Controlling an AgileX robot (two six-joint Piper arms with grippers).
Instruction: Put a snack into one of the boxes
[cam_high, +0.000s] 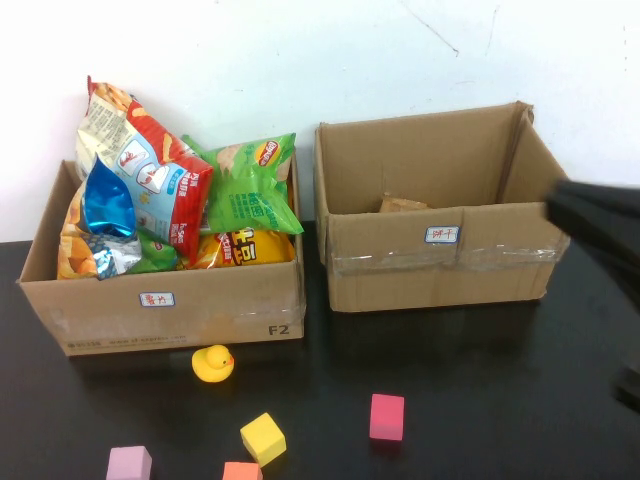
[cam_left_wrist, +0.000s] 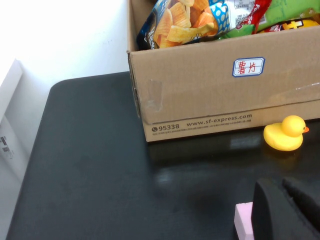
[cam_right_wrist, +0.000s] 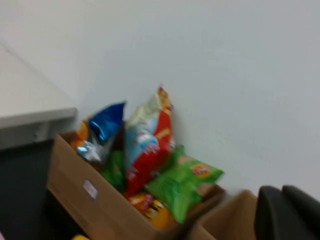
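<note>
The snack, a shiny blue foil chip bag (cam_high: 108, 205), lies among other bags at the left end of the brown box with the red-written label (cam_high: 100, 310). The left wrist view catches its pictured chips (cam_left_wrist: 175, 25) above the box wall (cam_left_wrist: 200, 100). From the right wrist view the blue bag (cam_right_wrist: 107, 122) stands in the box (cam_right_wrist: 75, 185) far from my right gripper (cam_right_wrist: 282, 192), which is shut on nothing. That gripper (cam_high: 560, 210) hangs blurred by the taller box's right end. My left gripper (cam_left_wrist: 282, 186) sits over the table in front of the box, shut and empty.
A taller cardboard box (cam_high: 400, 270) with a red-written label stands to the right. A yellow rubber duck (cam_high: 213, 363) sits before the left box. Pink (cam_high: 387, 416), yellow (cam_high: 263, 438), lilac (cam_high: 129, 463) and orange (cam_high: 241, 471) blocks lie near the front. A pink block (cam_left_wrist: 243, 220) lies below the left gripper.
</note>
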